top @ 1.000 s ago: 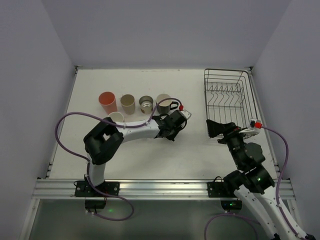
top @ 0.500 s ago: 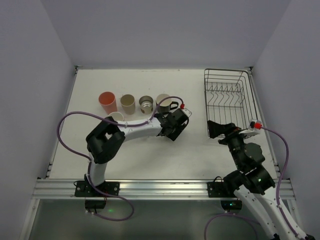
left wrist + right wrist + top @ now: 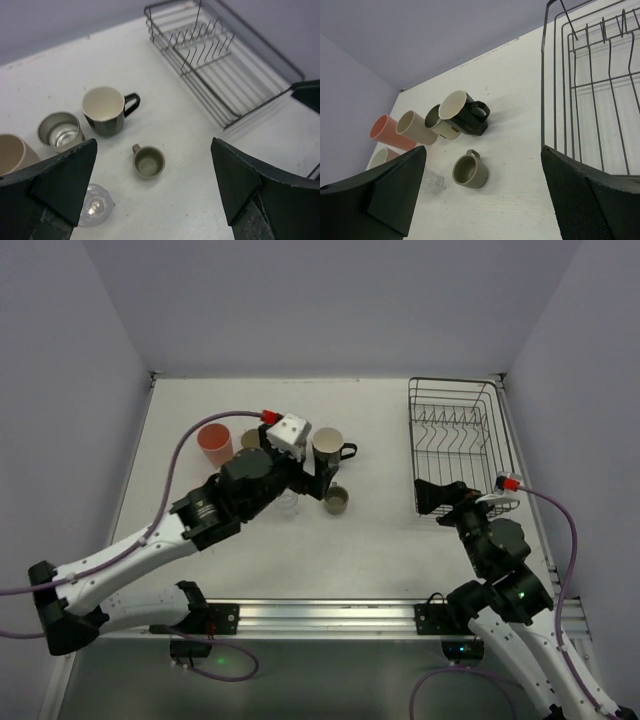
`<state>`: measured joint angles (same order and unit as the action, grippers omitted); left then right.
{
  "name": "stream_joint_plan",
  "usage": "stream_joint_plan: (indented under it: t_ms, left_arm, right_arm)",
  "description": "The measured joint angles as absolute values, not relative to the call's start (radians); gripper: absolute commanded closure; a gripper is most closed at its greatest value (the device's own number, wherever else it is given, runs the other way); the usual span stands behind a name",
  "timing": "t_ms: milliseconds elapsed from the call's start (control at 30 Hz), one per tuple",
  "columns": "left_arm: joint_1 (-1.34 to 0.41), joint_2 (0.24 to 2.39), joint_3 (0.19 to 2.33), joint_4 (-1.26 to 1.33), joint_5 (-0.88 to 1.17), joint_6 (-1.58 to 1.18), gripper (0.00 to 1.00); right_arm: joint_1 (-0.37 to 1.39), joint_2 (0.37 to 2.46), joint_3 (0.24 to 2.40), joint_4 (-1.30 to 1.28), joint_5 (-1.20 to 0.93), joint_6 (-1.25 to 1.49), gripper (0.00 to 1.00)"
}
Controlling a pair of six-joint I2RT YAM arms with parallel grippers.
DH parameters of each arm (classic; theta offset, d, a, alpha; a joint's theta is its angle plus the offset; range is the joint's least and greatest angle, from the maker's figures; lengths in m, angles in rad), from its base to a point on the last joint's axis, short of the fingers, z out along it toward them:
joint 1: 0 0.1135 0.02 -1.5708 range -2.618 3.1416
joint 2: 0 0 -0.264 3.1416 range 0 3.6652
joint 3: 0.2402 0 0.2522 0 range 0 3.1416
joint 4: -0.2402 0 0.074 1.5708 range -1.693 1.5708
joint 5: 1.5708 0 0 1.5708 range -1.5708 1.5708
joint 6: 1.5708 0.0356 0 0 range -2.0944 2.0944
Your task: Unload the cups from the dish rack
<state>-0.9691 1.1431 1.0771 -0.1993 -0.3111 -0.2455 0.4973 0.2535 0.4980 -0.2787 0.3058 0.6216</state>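
The grey-olive cup (image 3: 336,500) (image 3: 148,161) (image 3: 470,170) stands upright on the table, free of any grip. My left gripper (image 3: 316,470) (image 3: 152,150) hangs open well above it. Behind stand the dark handled mug (image 3: 328,445) (image 3: 105,111), the silvery metal cup (image 3: 60,131), a tan cup (image 3: 12,152) (image 3: 415,127) and the salmon-pink tumbler (image 3: 214,443) (image 3: 385,130). A clear glass (image 3: 288,505) (image 3: 95,210) stands left of the olive cup. The black wire dish rack (image 3: 458,445) (image 3: 590,100) shows no cups. My right gripper (image 3: 440,498) (image 3: 482,155) is open and holds nothing, just off the rack's near left corner.
The left arm (image 3: 190,525) reaches diagonally over the table's left half and covers part of the cup row. A pale cup (image 3: 382,155) peeks out at the row's near left. Walls close in the table at the back and both sides.
My left gripper has opened and let go of the grey-olive cup, which now stands in front of the dark mug. The left arm has risen. The right arm is still.
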Motion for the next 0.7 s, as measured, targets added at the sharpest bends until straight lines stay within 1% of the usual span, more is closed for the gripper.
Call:
stream_joint_plan:
  t_ms: [133,233,367,533,700]
  left_arm:
    - [-0.969,0.871,1.003,-0.157,-0.312,-0.246,0.0]
    - [-0.969,0.74,0.97,-0.172,-0.323,-0.245,0.0]
    - [-0.969,0.583,0.938,-0.229,-0.364,-0.238,0.0]
    - [-0.969,0.477,0.94,-0.279,-0.423,-0.205,0.0]
    - [-0.965,0.428,0.941,-0.318,-0.478,-0.165,0.0]
  right_arm:
    - [0.497,0.269,0.529,-0.277,0.309,0.598,0.01]
    - [0.497,0.269,0.565,-0.284,0.329,0.57,0.01]
    - [0.497,0.267,0.671,-0.287,0.365,0.511,0.01]
    - [0.497,0.224,0.799,-0.243,0.405,0.444,0.01]
    - [0.497,0.196,0.825,-0.163,0.414,0.413,0.01]
